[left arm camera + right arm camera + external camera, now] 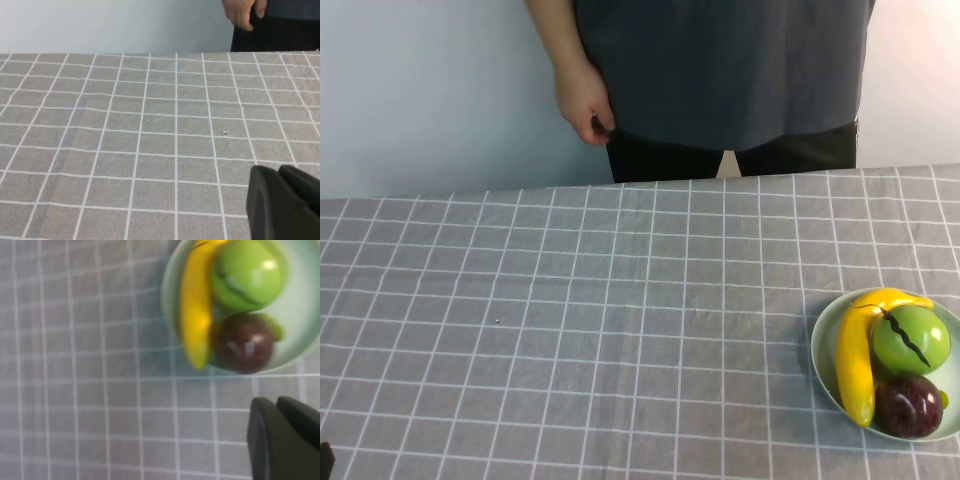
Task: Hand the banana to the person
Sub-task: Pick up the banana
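The yellow banana point(857, 350) lies in a pale green plate point(821, 352) at the table's right front, next to a green apple point(911, 340) and a dark purple fruit point(908, 405). The right wrist view shows the banana point(195, 310) from above. My right gripper point(275, 401) hovers over the cloth short of the plate, shut and empty; it is outside the high view. My left gripper point(277, 170) is shut and empty over the left front of the table. The person point(720, 70) stands behind the far edge, one hand point(582, 100) hanging down.
A grey cloth with a white grid point(620, 320) covers the table. The person's hand point(245, 12) and dark trousers also show in the left wrist view. A dark bit of my left arm point(325, 460) shows at the front left corner.
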{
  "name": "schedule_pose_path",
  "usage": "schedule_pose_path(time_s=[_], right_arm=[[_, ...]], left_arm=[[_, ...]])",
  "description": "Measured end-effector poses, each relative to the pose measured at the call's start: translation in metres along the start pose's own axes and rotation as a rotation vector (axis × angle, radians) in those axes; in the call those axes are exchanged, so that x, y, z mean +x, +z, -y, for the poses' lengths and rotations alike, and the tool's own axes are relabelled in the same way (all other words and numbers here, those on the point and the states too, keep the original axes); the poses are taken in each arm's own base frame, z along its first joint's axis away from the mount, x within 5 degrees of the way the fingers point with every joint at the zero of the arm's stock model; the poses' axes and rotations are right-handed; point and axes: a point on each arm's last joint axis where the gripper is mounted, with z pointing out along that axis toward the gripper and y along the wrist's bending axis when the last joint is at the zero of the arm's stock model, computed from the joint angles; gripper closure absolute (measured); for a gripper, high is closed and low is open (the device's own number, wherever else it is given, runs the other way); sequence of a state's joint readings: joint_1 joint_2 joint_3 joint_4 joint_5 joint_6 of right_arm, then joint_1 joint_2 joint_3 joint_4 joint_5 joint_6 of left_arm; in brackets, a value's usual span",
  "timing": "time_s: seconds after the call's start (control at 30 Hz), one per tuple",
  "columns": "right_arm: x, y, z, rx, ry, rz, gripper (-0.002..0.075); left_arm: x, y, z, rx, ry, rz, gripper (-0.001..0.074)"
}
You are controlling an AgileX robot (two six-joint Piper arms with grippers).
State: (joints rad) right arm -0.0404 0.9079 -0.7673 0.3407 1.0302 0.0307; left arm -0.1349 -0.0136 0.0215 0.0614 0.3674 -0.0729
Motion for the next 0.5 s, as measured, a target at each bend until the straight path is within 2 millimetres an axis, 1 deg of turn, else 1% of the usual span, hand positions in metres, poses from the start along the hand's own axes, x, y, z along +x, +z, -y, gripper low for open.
schedule_pose_path(time_s=[0.07, 0.17, 0.27, 0.33, 0.4, 0.43, 0.5], right_arm=[[-0.013, 0.014, -0.011, -0.02, -0.04, -0.071, 0.0732], [-0.022, 0.037, -0.032, -0.024, -0.104, -0.165, 0.0732], [-0.024, 0.061, -0.053, 0.022, -0.167, -0.22, 0.0732], [-0.021, 0.079, -0.065, 0.058, -0.21, -0.266, 0.0726], [-0.019, 0.095, -0.074, 0.085, -0.237, -0.303, 0.0703], [-0.018, 0.104, -0.077, 0.096, -0.242, -0.324, 0.0678], [-0.018, 0.119, -0.079, 0.116, -0.24, -0.36, 0.0603]], left_arm=[[0.0, 0.0, 0.0, 0.0, 0.0, 0.0, 0.074], [0.0, 0.0, 0.0, 0.0, 0.0, 0.0, 0.0739], [0.0, 0.0, 0.0, 0.0, 0.0, 0.0, 0.074], [0.0, 0.0, 0.0, 0.0, 0.0, 0.0, 0.074], [0.0, 0.0, 0.0, 0.0, 0.0, 0.0, 0.074], [0.0, 0.0, 0.0, 0.0, 0.0, 0.0, 0.074], [0.0, 0.0, 0.0, 0.0, 0.0, 0.0, 0.074]])
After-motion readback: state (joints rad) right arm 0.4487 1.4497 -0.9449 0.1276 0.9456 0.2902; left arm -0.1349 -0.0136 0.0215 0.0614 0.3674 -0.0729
